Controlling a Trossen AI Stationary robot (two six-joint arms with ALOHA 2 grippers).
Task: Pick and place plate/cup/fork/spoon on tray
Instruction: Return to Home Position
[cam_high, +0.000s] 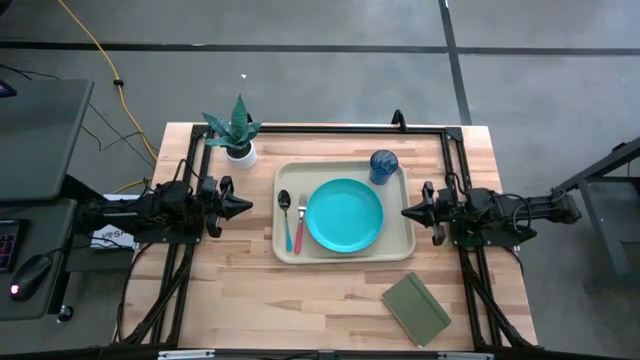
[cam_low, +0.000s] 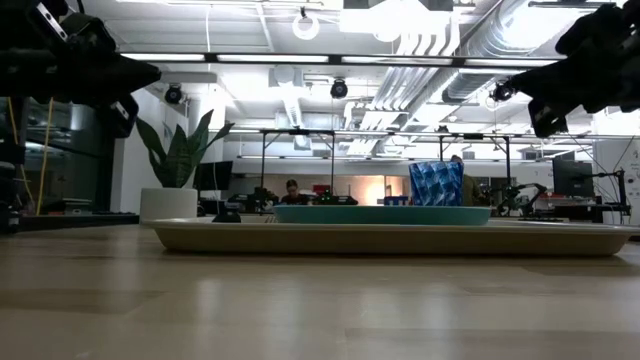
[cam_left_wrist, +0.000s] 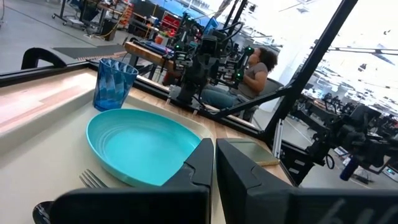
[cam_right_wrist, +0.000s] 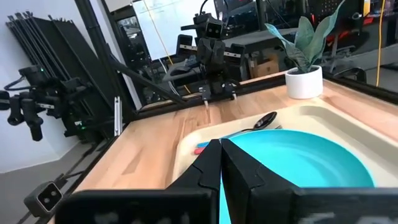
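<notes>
From above, the large pale beige rectangular tray (cam_high: 345, 251) lies in the middle of the wooden table (cam_high: 250, 300), its long side running left to right. On it sit the round turquoise plate (cam_high: 344, 215), the small blue see-through cup (cam_high: 383, 165) in the far right corner, and, left of the plate, the blue-handled metal spoon (cam_high: 286, 218) and the red-handled fork (cam_high: 300, 224), side by side, their long axes parallel, with heads toward the far edge. A potted green plant (cam_high: 237, 133) stands beyond the tray's left corner; a dark green notebook (cam_high: 416, 309) lies near the front right (close to the tray). The left gripper (cam_high: 243, 206) and the right gripper (cam_high: 408, 212) flank the tray, fingers pressed together, holding nothing.

At table height, both grippers hang above the tray, nothing between them and it.

In the left wrist view, a seated person (cam_left_wrist: 252, 70) shows beyond the table.

In the right wrist view, the spoon's bowl points toward the plant.
</notes>
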